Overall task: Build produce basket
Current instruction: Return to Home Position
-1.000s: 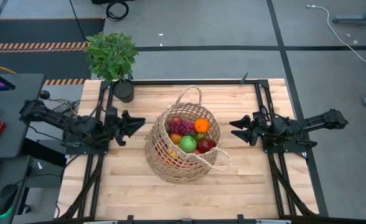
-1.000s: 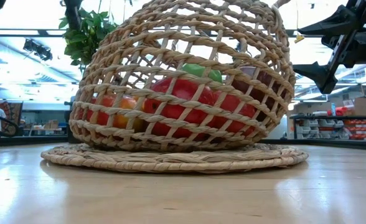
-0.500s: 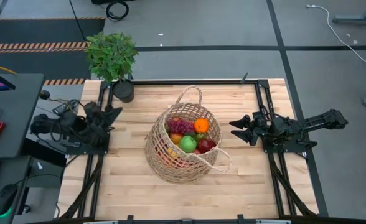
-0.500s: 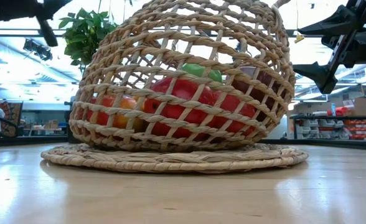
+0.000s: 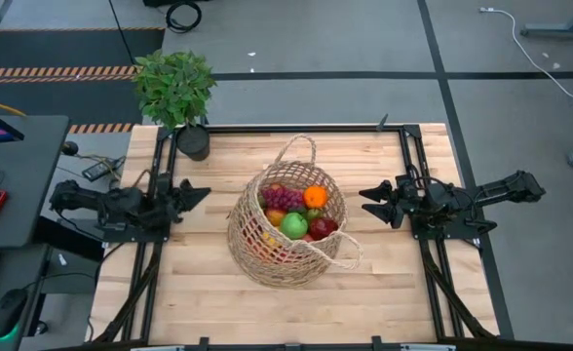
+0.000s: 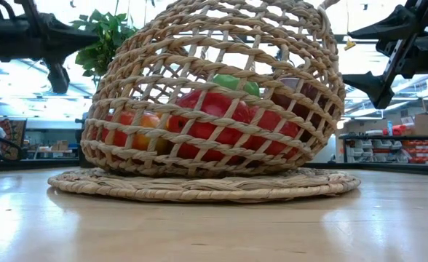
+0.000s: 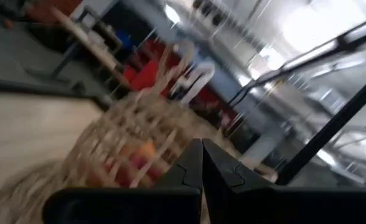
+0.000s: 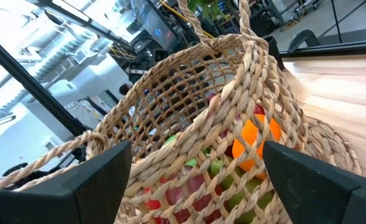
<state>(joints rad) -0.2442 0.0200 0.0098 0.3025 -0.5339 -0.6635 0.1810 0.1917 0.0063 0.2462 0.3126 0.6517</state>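
on the table (image 5: 384, 283) the basket (image 5: 267, 255) holds the produce (image 5: 294, 224); left gripper (image 5: 202, 192) is closed, right gripper (image 5: 364, 203) wide open, both empty.

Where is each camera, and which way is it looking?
High: above the table, looking straight down; both arms flank the basket.
Low: tabletop height, looking level at the basket; arms up top.
Left wrist: faces the basket past the shut left gripper.
Right wrist: faces it past the open right gripper.
All share the basket.
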